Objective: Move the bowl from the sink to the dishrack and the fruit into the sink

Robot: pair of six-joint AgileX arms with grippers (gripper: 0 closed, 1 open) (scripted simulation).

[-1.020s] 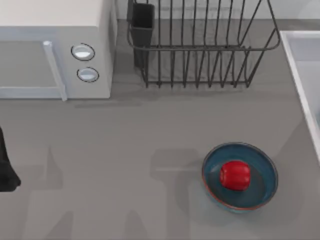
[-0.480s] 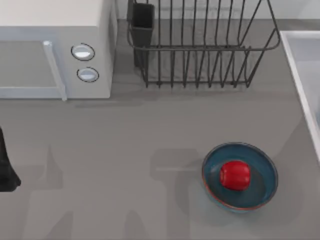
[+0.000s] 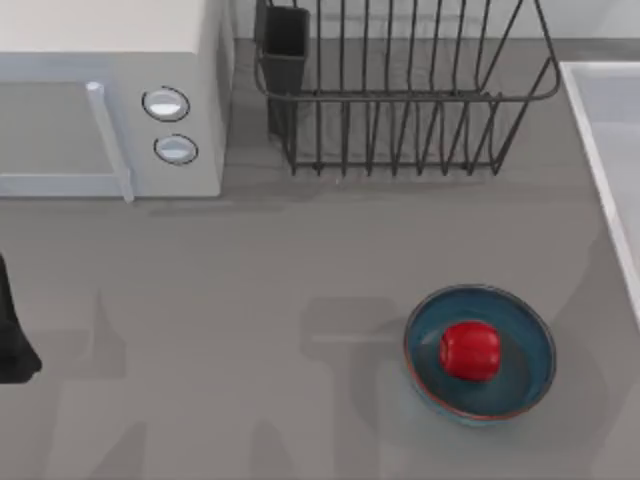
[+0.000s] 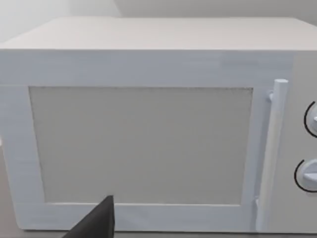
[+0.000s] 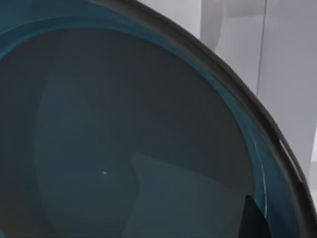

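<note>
Two alike bowls are present. The bowl (image 5: 124, 148) to be moved lies directly under my right gripper (image 5: 255, 220), close up, with white sink (image 5: 290, 74) wall beyond its rim; being round, it has no preferred axis. Whether either gripper is open or closed cannot be determined. The fruit (image 3: 470, 350) rests in the second bowl (image 3: 525, 385) on the tabletop (image 3: 250, 280), near the sink rim at the right. The dishrack (image 3: 400, 100) stands behind. My left gripper (image 4: 96, 223) is parked facing the microwave (image 4: 148, 144). Nothing on the tabletop has shifted over the last second.

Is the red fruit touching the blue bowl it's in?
Touching: the top view shows the fruit resting on the inner floor of the bowl.
</note>
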